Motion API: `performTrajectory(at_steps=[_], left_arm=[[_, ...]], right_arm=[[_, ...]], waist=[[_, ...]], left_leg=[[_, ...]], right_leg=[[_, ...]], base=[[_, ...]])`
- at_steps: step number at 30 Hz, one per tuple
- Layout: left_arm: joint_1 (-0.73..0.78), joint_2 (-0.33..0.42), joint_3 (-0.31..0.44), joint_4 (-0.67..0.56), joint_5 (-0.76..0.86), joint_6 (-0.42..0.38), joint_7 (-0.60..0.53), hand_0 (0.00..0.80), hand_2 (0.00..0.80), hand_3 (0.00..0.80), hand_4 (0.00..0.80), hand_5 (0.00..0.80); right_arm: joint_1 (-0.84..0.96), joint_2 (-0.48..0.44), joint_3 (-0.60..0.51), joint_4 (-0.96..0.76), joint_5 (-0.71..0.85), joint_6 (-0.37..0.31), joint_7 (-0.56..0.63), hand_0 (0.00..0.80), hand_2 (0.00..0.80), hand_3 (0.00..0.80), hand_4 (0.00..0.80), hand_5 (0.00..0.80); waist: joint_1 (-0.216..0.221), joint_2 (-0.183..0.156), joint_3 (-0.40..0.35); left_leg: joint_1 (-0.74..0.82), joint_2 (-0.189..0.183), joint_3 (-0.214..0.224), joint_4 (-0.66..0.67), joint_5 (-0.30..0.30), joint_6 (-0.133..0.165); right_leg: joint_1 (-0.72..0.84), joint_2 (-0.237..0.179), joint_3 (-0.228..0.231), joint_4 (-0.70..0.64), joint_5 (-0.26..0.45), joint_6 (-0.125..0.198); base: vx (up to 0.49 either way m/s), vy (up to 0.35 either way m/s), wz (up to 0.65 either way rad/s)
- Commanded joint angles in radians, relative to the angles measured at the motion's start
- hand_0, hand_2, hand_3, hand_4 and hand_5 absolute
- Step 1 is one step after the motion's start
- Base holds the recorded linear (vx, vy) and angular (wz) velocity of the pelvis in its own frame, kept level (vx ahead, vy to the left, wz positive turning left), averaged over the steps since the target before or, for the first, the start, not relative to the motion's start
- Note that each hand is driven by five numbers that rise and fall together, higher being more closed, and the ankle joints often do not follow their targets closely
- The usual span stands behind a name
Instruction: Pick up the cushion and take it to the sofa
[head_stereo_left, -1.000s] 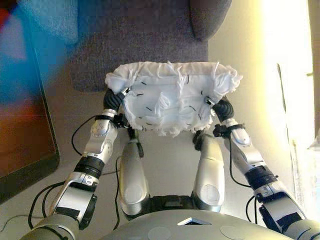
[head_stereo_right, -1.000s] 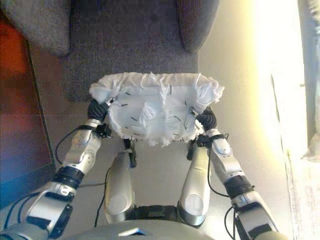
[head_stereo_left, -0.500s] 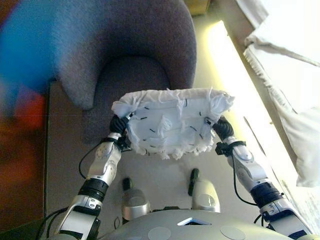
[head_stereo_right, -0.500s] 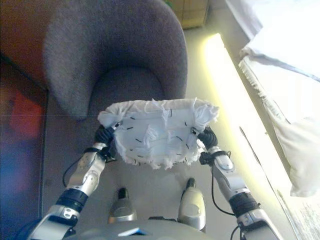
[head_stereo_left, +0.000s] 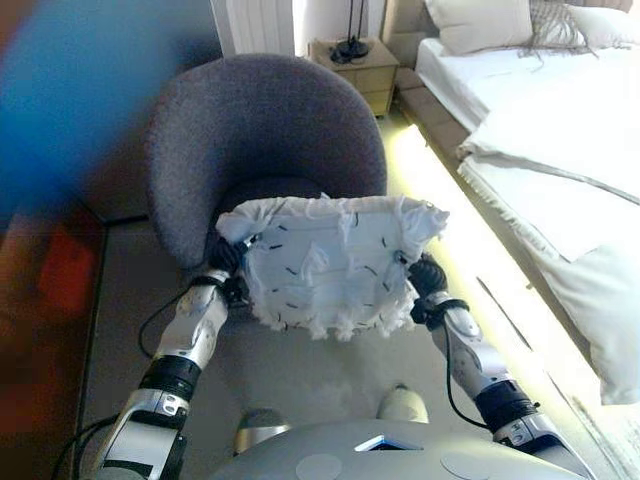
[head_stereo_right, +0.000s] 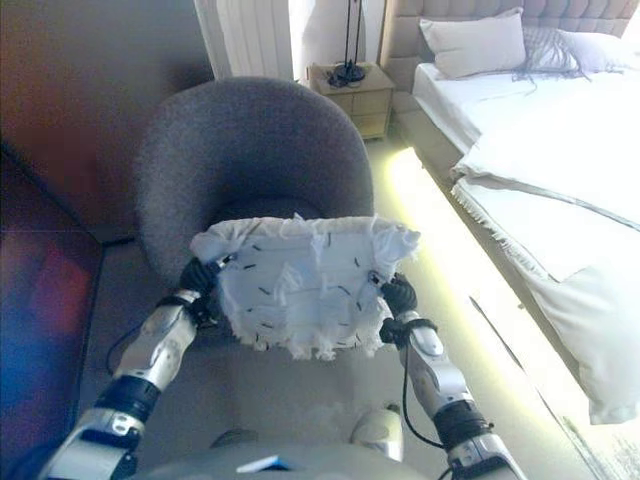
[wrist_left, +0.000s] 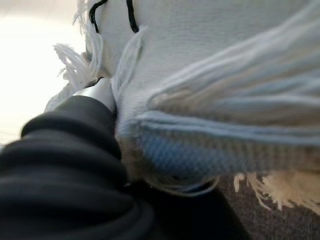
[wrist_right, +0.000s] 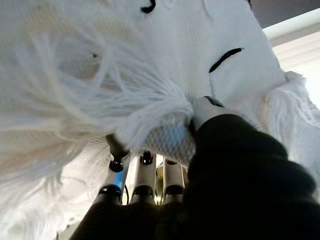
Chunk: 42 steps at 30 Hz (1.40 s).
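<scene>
A white cushion (head_stereo_left: 325, 265) with tassels and short black stitches hangs in the air between my two hands, just in front of the seat of a round grey armchair (head_stereo_left: 260, 120). My left hand (head_stereo_left: 225, 258) grips its left edge, and its thumb (wrist_left: 97, 92) presses on the fabric (wrist_left: 215, 75). My right hand (head_stereo_left: 425, 272) grips the right edge. In the right wrist view its fingers (wrist_right: 145, 182) lie under the cushion (wrist_right: 100, 75) and its thumb on top. The cushion hides part of the chair seat.
A bed (head_stereo_left: 540, 130) with white bedding and pillows (head_stereo_right: 470, 45) runs along the right, with a lit strip (head_stereo_left: 430, 190) at its base. A wooden nightstand (head_stereo_left: 360, 65) stands behind the chair. Dark furniture (head_stereo_right: 40, 300) stands at the left.
The camera has tilted up, so the whole armchair, the bed and the nightstand now show. The cushion stays held between both hands and now overlaps the chair seat.
</scene>
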Motion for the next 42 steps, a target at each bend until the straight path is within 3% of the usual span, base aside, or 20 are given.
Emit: performTrajectory(at_steps=[1,6,9,11,14,17,18,19,20,21,22,23,25,27,29,33,34,36,38,42], left_arm=[[-0.081,0.053,0.010,-0.072,0.005,-0.087,-0.024,0.800,0.800,0.800,0.800,0.800],[-0.086,0.044,-0.020,-0.096,0.034,-0.068,-0.015,0.800,0.800,0.800,0.800,0.800],[-0.077,0.041,-0.028,-0.107,0.045,-0.066,-0.012,0.800,0.800,0.800,0.800,0.800],[-0.065,0.040,-0.018,-0.114,0.053,-0.060,-0.017,0.800,0.800,0.800,0.800,0.800],[-0.030,0.035,0.015,-0.132,0.071,-0.057,-0.029,0.800,0.800,0.800,0.800,0.800],[0.001,0.025,0.042,-0.150,0.069,-0.062,-0.026,0.800,0.800,0.800,0.800,0.800],[0.018,0.024,0.047,-0.154,0.059,-0.067,-0.030,0.800,0.800,0.800,0.800,0.800],[0.044,0.021,0.065,-0.159,0.023,-0.063,-0.029,0.800,0.800,0.800,0.800,0.800],[0.050,0.017,0.068,-0.157,0.013,-0.063,-0.027,0.800,0.800,0.800,0.800,0.800],[0.059,0.013,0.076,-0.156,0.003,-0.066,-0.021,0.800,0.800,0.800,0.800,0.800],[0.064,0.016,0.083,-0.159,0.006,-0.073,-0.011,0.800,0.800,0.800,0.800,0.800],[0.066,0.017,0.085,-0.161,0.004,-0.072,-0.010,0.800,0.800,0.800,0.800,0.800],[0.089,0.009,0.108,-0.185,0.002,-0.059,-0.014,0.800,0.800,0.800,0.800,0.800],[0.092,0.010,0.109,-0.185,0.010,-0.058,-0.013,0.800,0.800,0.800,0.800,0.800],[0.096,0.014,0.112,-0.177,-0.003,-0.067,-0.019,0.800,0.800,0.800,0.800,0.800],[0.092,0.014,0.123,-0.161,-0.034,-0.064,-0.014,0.800,0.800,0.800,0.800,0.800],[0.083,0.008,0.122,-0.152,-0.032,-0.066,-0.014,0.800,0.800,0.800,0.800,0.800],[0.054,-0.001,0.102,-0.127,-0.030,-0.074,-0.003,0.800,0.800,0.800,0.800,0.800],[0.032,-0.008,0.089,-0.093,-0.036,-0.084,-0.004,0.800,0.800,0.800,0.800,0.800],[0.021,-0.014,0.093,-0.049,-0.020,-0.098,-0.025,0.800,0.800,0.800,0.800,0.800]], right_arm=[[-0.053,-0.001,-0.045,-0.076,0.033,-0.078,-0.007,0.800,0.800,0.800,0.800,0.800],[-0.041,-0.021,-0.081,-0.052,0.055,-0.059,0.028,0.800,0.800,0.800,0.800,0.800],[-0.049,-0.055,-0.096,-0.053,0.083,-0.046,0.048,0.800,0.800,0.800,0.800,0.800],[-0.049,-0.067,-0.109,-0.048,0.089,-0.038,0.068,0.800,0.800,0.800,0.800,0.800],[-0.039,-0.064,-0.114,-0.041,0.062,-0.036,0.107,0.800,0.800,0.800,0.800,0.800],[-0.033,-0.068,-0.111,-0.040,0.021,-0.039,0.139,0.800,0.800,0.800,0.800,0.800],[-0.029,-0.070,-0.102,-0.047,0.014,-0.039,0.134,0.800,0.800,0.800,0.800,0.800],[-0.027,-0.071,-0.093,-0.062,0.019,-0.018,0.123,0.800,0.800,0.800,0.800,0.800],[-0.026,-0.069,-0.089,-0.066,0.015,-0.013,0.120,0.800,0.800,0.800,0.800,0.800],[-0.028,-0.070,-0.080,-0.075,0.019,-0.004,0.125,0.800,0.800,0.800,0.800,0.800],[-0.034,-0.078,-0.071,-0.084,0.037,0.007,0.146,0.800,0.800,0.800,0.800,0.800],[-0.033,-0.079,-0.072,-0.084,0.036,0.008,0.150,0.800,0.800,0.800,0.800,0.800],[-0.024,-0.089,-0.083,-0.074,0.033,-0.008,0.187,0.800,0.800,0.800,0.800,0.800],[-0.025,-0.094,-0.082,-0.074,0.048,-0.019,0.198,0.800,0.800,0.800,0.800,0.800],[-0.030,-0.095,-0.072,-0.075,0.044,-0.025,0.193,0.800,0.800,0.800,0.800,0.800],[-0.055,-0.095,-0.051,-0.092,0.014,0.015,0.157,0.800,0.800,0.800,0.800,0.800],[-0.056,-0.096,-0.045,-0.102,0.009,0.022,0.148,0.800,0.800,0.800,0.800,0.800],[-0.057,-0.106,-0.037,-0.106,0.011,0.033,0.136,0.800,0.800,0.800,0.800,0.800],[-0.063,-0.108,-0.028,-0.091,0.018,0.038,0.132,0.800,0.800,0.800,0.800,0.800],[-0.077,-0.095,-0.020,-0.065,0.035,0.057,0.152,0.800,0.800,0.800,0.800,0.800]], waist=[[-0.035,0.007,-0.019],[-0.072,-0.045,-0.035],[-0.093,-0.060,-0.027],[-0.098,-0.062,-0.018],[-0.085,-0.073,-0.019],[-0.081,-0.055,-0.037],[-0.087,-0.052,-0.051],[-0.095,-0.045,-0.070],[-0.098,-0.024,-0.076],[-0.100,-0.012,-0.086],[-0.096,-0.015,-0.093],[-0.095,-0.015,-0.094],[-0.077,-0.027,-0.085],[-0.067,-0.033,-0.073],[-0.055,-0.038,-0.060],[-0.040,-0.027,-0.050],[-0.035,-0.025,-0.051],[-0.032,-0.019,-0.053],[-0.020,-0.013,-0.056],[0.003,-0.003,-0.082]], left_leg=[[0.067,-0.138,0.013,-0.110,-0.004,0.139],[0.088,-0.171,-0.020,-0.080,-0.055,0.134],[0.112,-0.184,-0.047,-0.060,-0.090,0.142],[0.146,-0.187,-0.053,-0.066,-0.106,0.150],[0.176,-0.190,-0.028,-0.053,-0.141,0.160],[0.196,-0.165,0.003,-0.016,-0.162,0.156],[0.206,-0.149,0.019,0.015,-0.147,0.143],[0.228,-0.126,0.048,0.033,-0.080,0.119],[0.240,-0.102,0.044,0.052,-0.059,0.099],[0.234,-0.069,0.056,0.117,0.032,0.058],[0.188,-0.032,0.077,0.264,0.129,0.016],[0.171,-0.022,0.076,0.299,0.139,0.006],[0.029,0.041,0.085,0.528,0.195,-0.028],[-0.036,0.084,0.083,0.550,0.183,-0.020],[-0.065,0.100,0.081,0.483,0.183,-0.011],[-0.058,0.106,0.090,0.194,0.249,-0.021],[-0.070,0.102,0.093,0.107,0.279,-0.010],[-0.089,0.092,0.042,0.008,0.296,-0.015],[-0.096,0.083,0.000,-0.096,0.299,-0.023],[-0.093,0.077,-0.014,-0.221,0.278,-0.035]], right_leg=[[-0.044,0.045,0.112,0.170,0.006,0.056],[-0.051,0.125,0.132,-0.199,0.002,0.092],[-0.082,0.190,0.135,-0.360,-0.023,0.093],[-0.128,0.213,0.111,-0.357,-0.028,0.087],[-0.139,0.204,0.034,-0.280,-0.038,0.075],[-0.089,0.213,-0.010,-0.252,-0.098,0.064],[-0.080,0.223,-0.007,-0.231,-0.116,0.052],[-0.075,0.236,-0.013,-0.200,-0.141,0.024],[-0.064,0.256,-0.016,-0.186,-0.174,0.023],[-0.043,0.279,-0.027,-0.181,-0.206,-0.004],[0.008,0.293,-0.036,-0.193,-0.240,-0.038],[0.018,0.298,-0.038,-0.197,-0.244,-0.045],[0.099,0.302,-0.038,-0.216,-0.287,-0.095],[0.133,0.299,-0.045,-0.210,-0.314,-0.110],[0.160,0.293,-0.039,-0.201,-0.338,-0.116],[0.198,0.283,-0.033,-0.179,-0.378,-0.106],[0.197,0.281,-0.027,-0.183,-0.366,-0.106],[0.216,0.284,0.019,-0.188,-0.374,-0.096],[0.252,0.277,0.036,-0.183,-0.397,-0.077],[0.319,0.254,0.040,-0.197,-0.425,-0.047]], base=[[0.172,0.041,0.50],[0.284,-0.098,0.29],[0.373,-0.091,-0.08],[0.408,-0.117,-0.08],[0.374,-0.143,0.46],[0.481,-0.134,-0.43],[0.515,-0.261,-0.41],[0.487,-0.219,-0.20],[0.416,-0.259,-0.21],[0.424,-0.300,-0.16],[0.346,-0.328,-0.23],[0.400,-0.366,-0.23],[0.354,-0.281,-0.37],[0.285,-0.111,-0.58],[0.283,0.007,-0.45],[0.288,0.132,-0.13],[0.249,0.198,-0.09],[0.269,0.189,-0.09],[0.309,0.144,-0.05],[0.294,0.123,-0.21]])
